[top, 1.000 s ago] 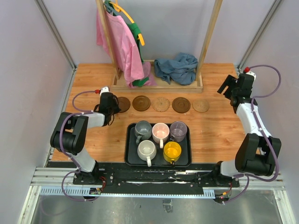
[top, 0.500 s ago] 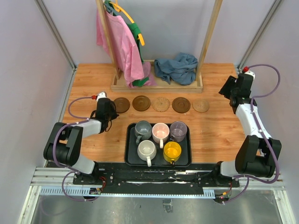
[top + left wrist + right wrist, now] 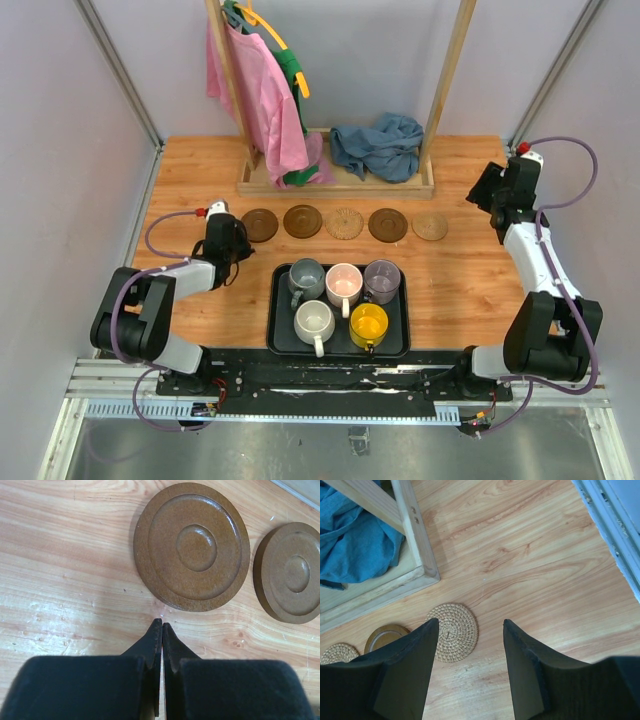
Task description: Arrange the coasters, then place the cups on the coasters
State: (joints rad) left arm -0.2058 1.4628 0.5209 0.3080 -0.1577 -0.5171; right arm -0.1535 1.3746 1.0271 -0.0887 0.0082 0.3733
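Observation:
Five coasters lie in a row across the table: dark brown, dark brown, tan woven, dark brown, tan woven. Five cups stand in a black tray: grey, pink, lavender, white, yellow. My left gripper is shut and empty, its tips just short of the leftmost brown coaster. My right gripper hangs open and empty over bare table to the right of the rightmost woven coaster.
A wooden clothes rack stands behind the coaster row with pink and green garments hanging and a blue cloth on its base. The enclosure's right wall edge runs close to my right gripper.
My left arm has drawn back a little from the leftmost coaster, toward the near left. The right gripper's jaws have narrowed somewhat but still stand apart.

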